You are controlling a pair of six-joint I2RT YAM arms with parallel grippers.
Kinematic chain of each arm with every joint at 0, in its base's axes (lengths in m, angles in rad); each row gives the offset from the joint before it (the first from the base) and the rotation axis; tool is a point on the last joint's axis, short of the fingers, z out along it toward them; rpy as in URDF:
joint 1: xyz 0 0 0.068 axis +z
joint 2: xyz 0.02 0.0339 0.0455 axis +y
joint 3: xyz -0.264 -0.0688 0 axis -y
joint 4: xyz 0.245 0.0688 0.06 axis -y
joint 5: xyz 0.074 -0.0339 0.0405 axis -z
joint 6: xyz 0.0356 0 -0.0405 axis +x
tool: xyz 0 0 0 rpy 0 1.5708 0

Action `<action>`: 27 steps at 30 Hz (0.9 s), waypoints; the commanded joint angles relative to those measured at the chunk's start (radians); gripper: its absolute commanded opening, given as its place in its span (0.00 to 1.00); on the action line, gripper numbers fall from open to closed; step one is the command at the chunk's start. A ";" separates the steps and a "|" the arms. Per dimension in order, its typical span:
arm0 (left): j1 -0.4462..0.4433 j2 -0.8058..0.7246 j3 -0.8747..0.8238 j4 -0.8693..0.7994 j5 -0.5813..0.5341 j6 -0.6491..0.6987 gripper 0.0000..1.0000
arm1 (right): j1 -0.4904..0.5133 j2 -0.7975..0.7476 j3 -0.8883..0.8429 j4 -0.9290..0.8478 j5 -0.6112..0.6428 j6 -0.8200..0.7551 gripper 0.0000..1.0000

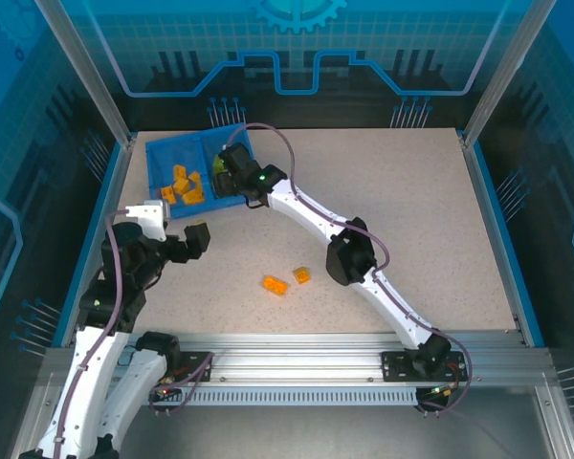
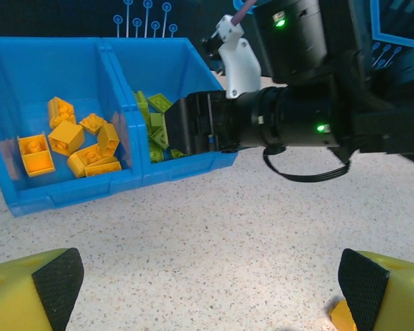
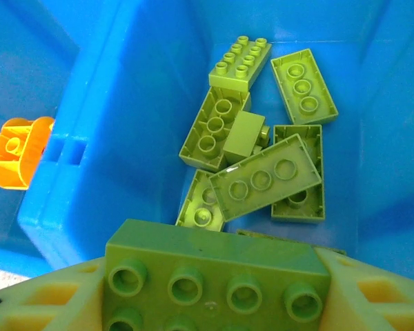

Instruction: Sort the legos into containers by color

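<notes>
Two orange legos (image 1: 275,285) loose on the table (image 1: 411,210), right gripper (image 1: 231,167) clamped on a green brick (image 3: 217,272) above the tray (image 2: 76,196), over its right compartment of green legos (image 3: 262,176), orange pile (image 2: 76,145) in the left compartment, left gripper (image 2: 207,289) wide open above the table

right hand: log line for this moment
right hand shut on green brick over green bin | left hand open | two orange bricks loose on table
</notes>
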 commanded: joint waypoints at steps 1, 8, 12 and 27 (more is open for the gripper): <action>0.006 -0.002 -0.016 0.034 0.035 -0.025 0.99 | -0.017 0.029 0.032 0.138 -0.024 0.020 0.56; 0.007 -0.001 -0.021 0.029 0.028 -0.016 0.99 | -0.025 0.096 0.060 0.198 -0.026 0.077 0.59; 0.006 0.003 -0.022 0.024 0.015 -0.013 0.99 | -0.025 0.087 0.076 0.204 -0.034 0.076 0.72; 0.007 0.041 -0.013 0.008 0.000 -0.002 0.99 | -0.024 -0.265 -0.103 0.067 -0.078 0.017 0.84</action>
